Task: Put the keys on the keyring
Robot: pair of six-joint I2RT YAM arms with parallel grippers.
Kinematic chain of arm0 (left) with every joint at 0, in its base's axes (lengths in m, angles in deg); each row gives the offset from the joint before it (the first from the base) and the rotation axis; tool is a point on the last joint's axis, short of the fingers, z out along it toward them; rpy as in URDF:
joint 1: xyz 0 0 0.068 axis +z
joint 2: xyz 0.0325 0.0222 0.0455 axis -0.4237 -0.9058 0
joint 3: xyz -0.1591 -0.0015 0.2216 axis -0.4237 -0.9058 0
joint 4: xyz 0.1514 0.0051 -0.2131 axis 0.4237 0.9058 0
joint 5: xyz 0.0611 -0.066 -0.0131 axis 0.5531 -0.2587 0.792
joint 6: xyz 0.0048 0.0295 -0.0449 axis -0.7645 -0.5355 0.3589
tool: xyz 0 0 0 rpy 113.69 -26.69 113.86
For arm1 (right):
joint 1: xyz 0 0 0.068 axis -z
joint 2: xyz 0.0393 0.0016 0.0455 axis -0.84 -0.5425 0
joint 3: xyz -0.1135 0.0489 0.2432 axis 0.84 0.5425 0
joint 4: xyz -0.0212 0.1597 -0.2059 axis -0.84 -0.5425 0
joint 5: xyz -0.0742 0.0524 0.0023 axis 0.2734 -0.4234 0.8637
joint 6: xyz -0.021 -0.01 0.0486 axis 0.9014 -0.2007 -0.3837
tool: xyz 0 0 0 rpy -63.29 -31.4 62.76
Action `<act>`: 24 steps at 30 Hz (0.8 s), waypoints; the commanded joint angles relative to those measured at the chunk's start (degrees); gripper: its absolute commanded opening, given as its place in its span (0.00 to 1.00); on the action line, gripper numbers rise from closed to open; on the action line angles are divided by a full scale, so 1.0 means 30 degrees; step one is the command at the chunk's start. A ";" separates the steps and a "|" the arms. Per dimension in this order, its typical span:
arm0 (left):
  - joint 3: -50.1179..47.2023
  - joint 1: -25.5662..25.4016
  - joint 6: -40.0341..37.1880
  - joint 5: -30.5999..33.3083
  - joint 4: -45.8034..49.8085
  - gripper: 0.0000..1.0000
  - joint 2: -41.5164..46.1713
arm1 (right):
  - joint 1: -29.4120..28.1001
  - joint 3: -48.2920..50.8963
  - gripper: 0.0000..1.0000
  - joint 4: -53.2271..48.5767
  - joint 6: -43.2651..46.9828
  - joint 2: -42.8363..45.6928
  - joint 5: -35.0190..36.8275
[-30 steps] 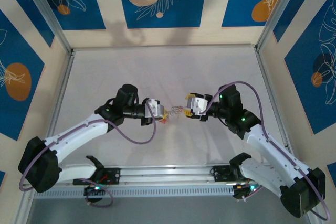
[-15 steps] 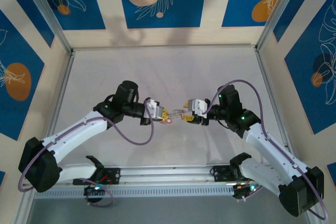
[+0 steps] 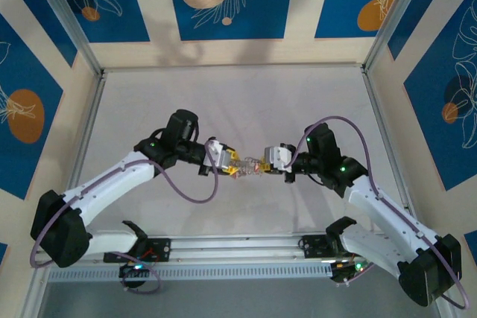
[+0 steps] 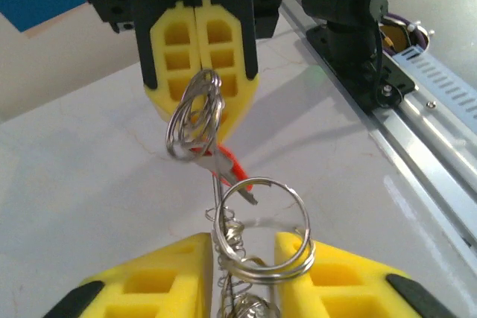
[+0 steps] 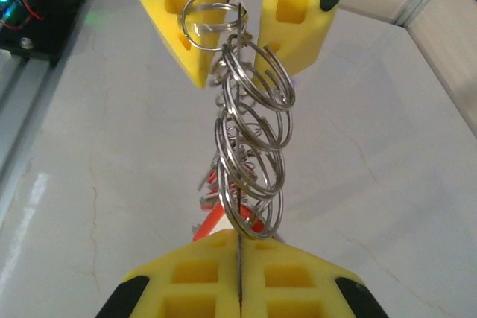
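The keyring (image 3: 252, 163) is a string of several linked silver split rings, hanging in the air between my two grippers over the middle of the table. My right gripper (image 5: 240, 258) is shut on the nearest ring (image 5: 250, 206). In the left wrist view the same gripper (image 4: 201, 50) pinches the far ring (image 4: 195, 113). My left gripper (image 4: 244, 258) has its jaws apart, and the end ring (image 4: 261, 229) lies across the gap, leaning on one finger. A key with a red head (image 4: 223, 165) hangs among the rings, seen also as a red key (image 5: 212, 221) just above my right fingers.
Both arms reach in from the near edge and meet tip to tip, the left gripper (image 3: 232, 163) and the right gripper (image 3: 272, 161) a few centimetres apart. The metal rail (image 3: 238, 247) with the arm bases runs along the near edge. Patterned walls close the other sides.
My right gripper has shut on a ring of the string. My left gripper has opened its jaws. Both grippers are about as far apart as before and the rings still hang between them.
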 commanded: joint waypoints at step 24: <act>-0.0188 -0.0014 0.0512 0.1057 0.0660 0.46 -0.1487 | -0.4182 0.4813 0.00 0.9898 1.1150 -0.0075 1.1174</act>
